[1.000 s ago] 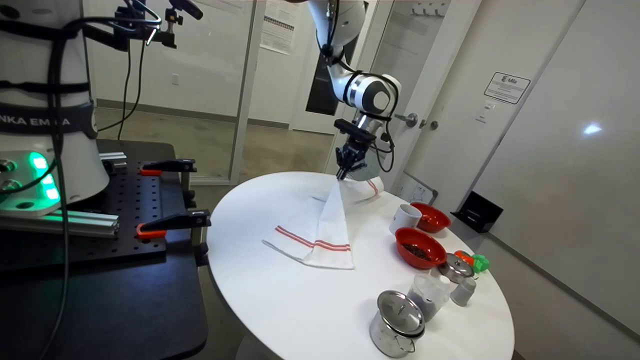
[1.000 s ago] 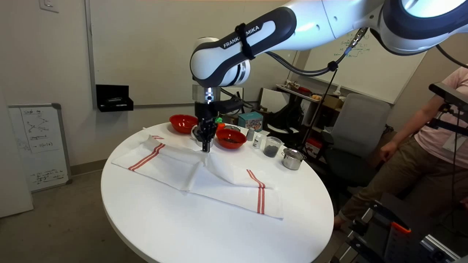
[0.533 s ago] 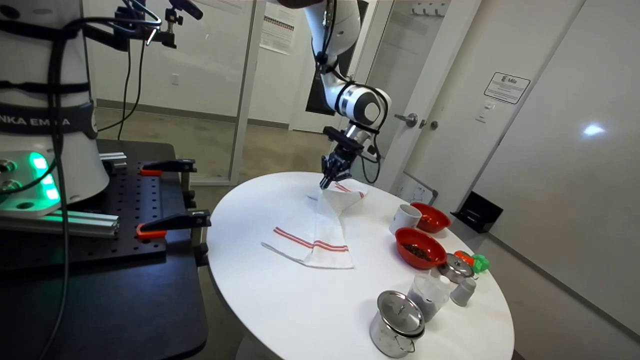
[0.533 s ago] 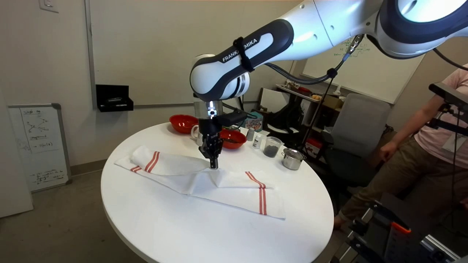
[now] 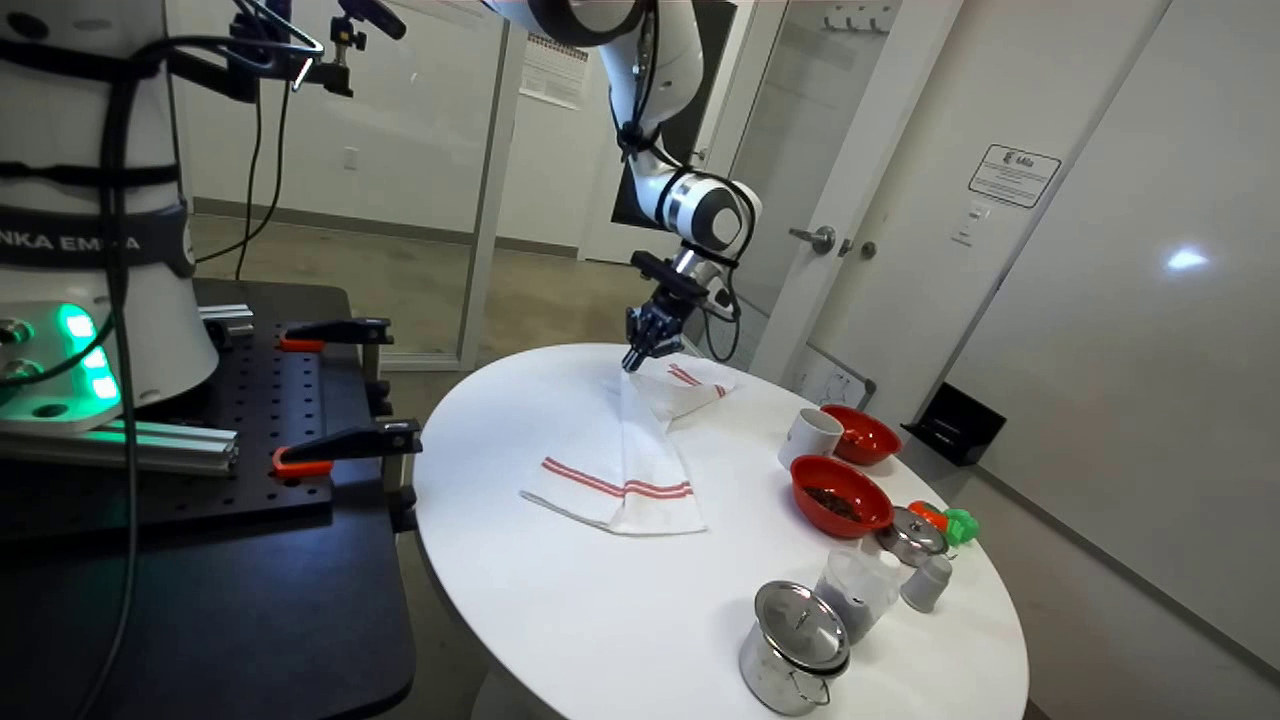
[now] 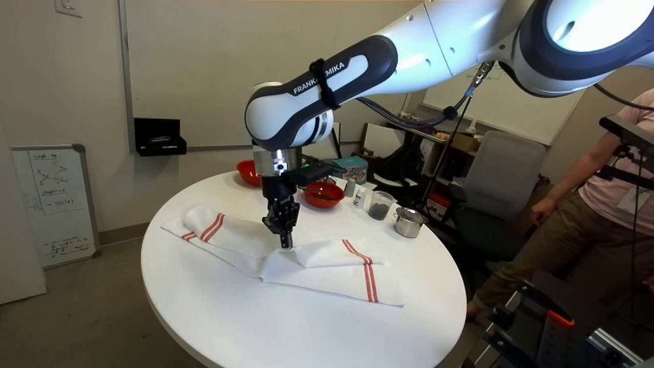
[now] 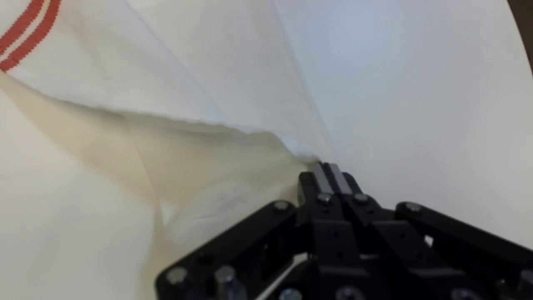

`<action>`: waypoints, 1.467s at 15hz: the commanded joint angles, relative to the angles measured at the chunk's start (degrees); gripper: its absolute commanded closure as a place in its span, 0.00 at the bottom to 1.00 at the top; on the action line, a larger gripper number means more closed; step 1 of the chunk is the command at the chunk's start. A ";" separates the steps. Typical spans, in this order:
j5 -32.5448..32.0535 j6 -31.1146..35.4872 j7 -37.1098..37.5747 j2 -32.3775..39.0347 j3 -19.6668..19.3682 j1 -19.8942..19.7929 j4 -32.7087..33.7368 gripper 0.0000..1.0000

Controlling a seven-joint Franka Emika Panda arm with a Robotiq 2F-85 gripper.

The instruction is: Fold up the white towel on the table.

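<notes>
One pinch of white towel (image 6: 283,268) clamped mid-length in my end effector (image 6: 286,247), presumably so both halves follow; in an exterior view, rest spreads left and right over tabletop (image 6: 286,332).

Gripper (image 7: 327,165) black, round silver screws (image 7: 281,205), grey-tipped fingers (image 7: 321,179). Above gripper: silver collar (image 6: 264,162), white arm (image 6: 416,46), dark panels (image 6: 384,56), "FRANK" lettering (image 6: 305,86), black strap (image 6: 323,84), black cables (image 6: 391,116). Well apart from gripper: white base (image 5: 160,340), green lights (image 5: 95,357).
</notes>
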 commanded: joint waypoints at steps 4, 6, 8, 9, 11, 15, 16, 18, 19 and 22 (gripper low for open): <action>1.03 -6.10 2.66 6.32 -0.38 2.12 9.07 1.00; 1.05 -7.74 2.74 7.66 -0.41 2.18 10.31 1.00; 0.99 -9.44 2.88 8.85 -0.50 2.26 11.49 1.00; 0.72 -10.17 2.92 9.44 -0.66 2.50 12.06 1.00; 0.66 -11.44 2.83 10.47 -0.62 2.69 13.32 1.00; 1.03 -12.20 2.59 12.52 -0.10 3.25 16.10 1.00; 1.08 -11.83 2.58 13.01 0.00 3.48 16.76 1.00; 1.11 -11.93 2.57 14.03 0.13 4.13 18.21 1.00; 1.11 -11.98 2.55 14.47 0.16 4.41 18.85 1.00; 1.05 -12.69 2.53 15.70 0.11 5.28 20.74 1.00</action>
